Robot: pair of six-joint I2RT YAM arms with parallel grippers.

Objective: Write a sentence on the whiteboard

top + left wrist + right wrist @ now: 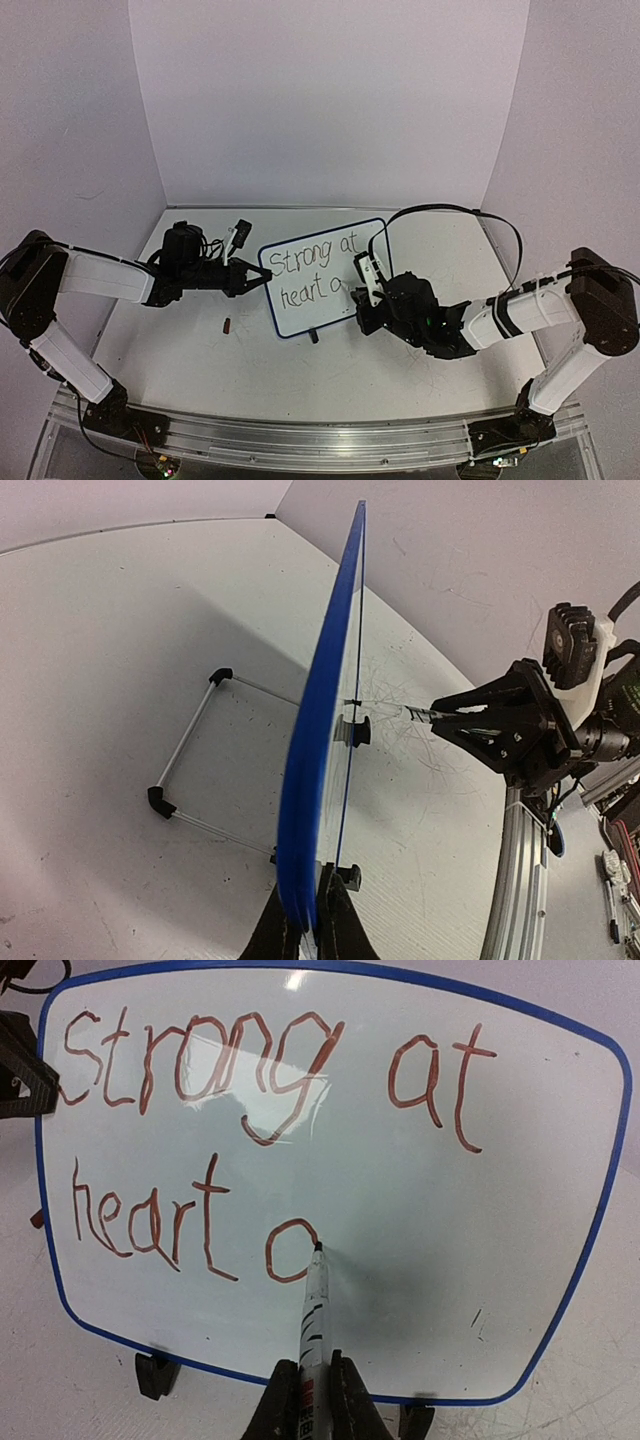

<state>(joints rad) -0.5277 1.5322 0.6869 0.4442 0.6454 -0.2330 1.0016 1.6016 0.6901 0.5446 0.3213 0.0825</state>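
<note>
The whiteboard (318,275) stands upright on two black clip feet, blue-rimmed, mid-table. Its face (340,1160) carries the sentence (270,1070) in reddish-brown marker: "Strong at" above "heart" and a round letter (290,1250). My left gripper (305,930) is shut on the board's left edge (315,810), seen edge-on in the left wrist view. My right gripper (307,1400) is shut on a white marker (313,1320); its tip touches the board at the right side of the round letter. In the top view the right gripper (372,292) sits at the board's right half.
A small dark cap-like piece (227,324) lies on the table left of the board. A wire stand (190,750) props the board from behind. A cable (450,215) loops above the right arm. An aluminium rail (300,440) runs along the near edge.
</note>
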